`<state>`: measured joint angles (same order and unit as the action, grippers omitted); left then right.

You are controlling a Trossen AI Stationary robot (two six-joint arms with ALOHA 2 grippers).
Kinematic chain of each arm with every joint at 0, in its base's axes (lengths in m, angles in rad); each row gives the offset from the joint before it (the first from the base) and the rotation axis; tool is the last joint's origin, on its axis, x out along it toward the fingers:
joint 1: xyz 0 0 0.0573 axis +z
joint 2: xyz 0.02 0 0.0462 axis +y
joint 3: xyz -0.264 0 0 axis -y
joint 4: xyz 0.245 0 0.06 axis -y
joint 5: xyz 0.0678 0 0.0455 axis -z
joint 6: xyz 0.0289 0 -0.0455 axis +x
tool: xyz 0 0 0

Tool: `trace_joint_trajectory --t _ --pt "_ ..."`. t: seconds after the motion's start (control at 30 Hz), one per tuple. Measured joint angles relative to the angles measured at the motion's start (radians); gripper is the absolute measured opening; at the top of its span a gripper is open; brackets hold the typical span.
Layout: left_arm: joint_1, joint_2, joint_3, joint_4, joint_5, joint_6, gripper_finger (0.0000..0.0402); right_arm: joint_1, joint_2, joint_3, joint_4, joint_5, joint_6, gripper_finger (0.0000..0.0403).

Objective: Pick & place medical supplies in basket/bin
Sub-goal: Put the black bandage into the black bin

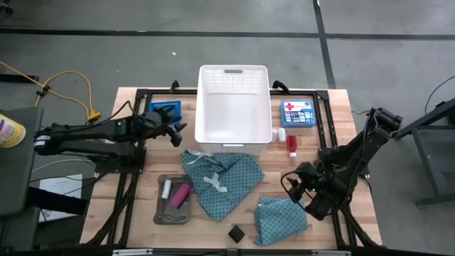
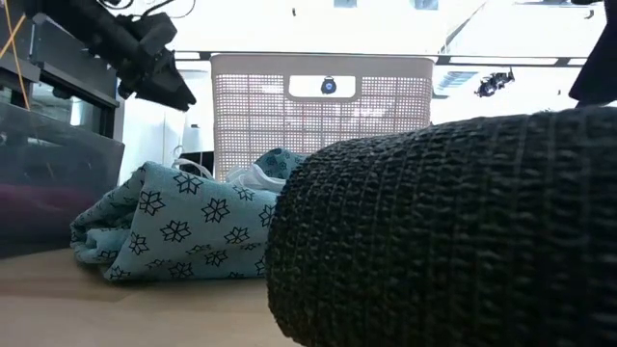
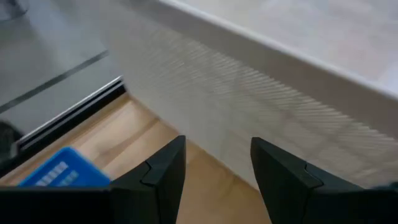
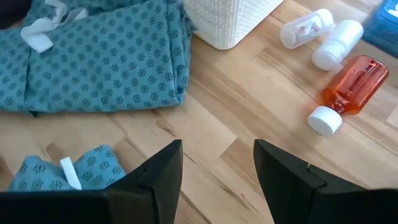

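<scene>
Both arms are matte black, built of jointed segments with cables along them. The left gripper [image 3: 214,180] and right gripper [image 4: 217,180] have thick, angular black fingers.

Blue first-aid box [image 1: 298,113], wooden table [image 1: 359,128]

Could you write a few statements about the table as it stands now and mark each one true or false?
1. The white basket holds nothing. True.
2. The pink cylinder lies inside the small blue basket. False: it lies in the grey tray, beside the white tube.
3. The right gripper is open above bare wood. True.
4. The left gripper is shut on a cloth. False: it is open and empty, near the white basket's wall.
5. The black block lies between the two cloths, the larger and the smaller. True.
</scene>
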<state>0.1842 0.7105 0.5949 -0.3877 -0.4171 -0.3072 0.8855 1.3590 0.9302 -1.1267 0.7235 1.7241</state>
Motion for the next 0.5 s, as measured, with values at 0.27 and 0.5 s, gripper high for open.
trace_joint_trajectory --t 0.27,0.5 --pt "0.089 0.000 0.000 -0.039 0.125 0.000 0.0175 -0.019 0.000 0.000 0.000 0.005 0.000 0.0185" --pt "0.098 0.000 0.000 -0.058 0.142 0.001 0.0175 -0.032 0.000 0.000 0.000 0.007 -0.001 0.0185"
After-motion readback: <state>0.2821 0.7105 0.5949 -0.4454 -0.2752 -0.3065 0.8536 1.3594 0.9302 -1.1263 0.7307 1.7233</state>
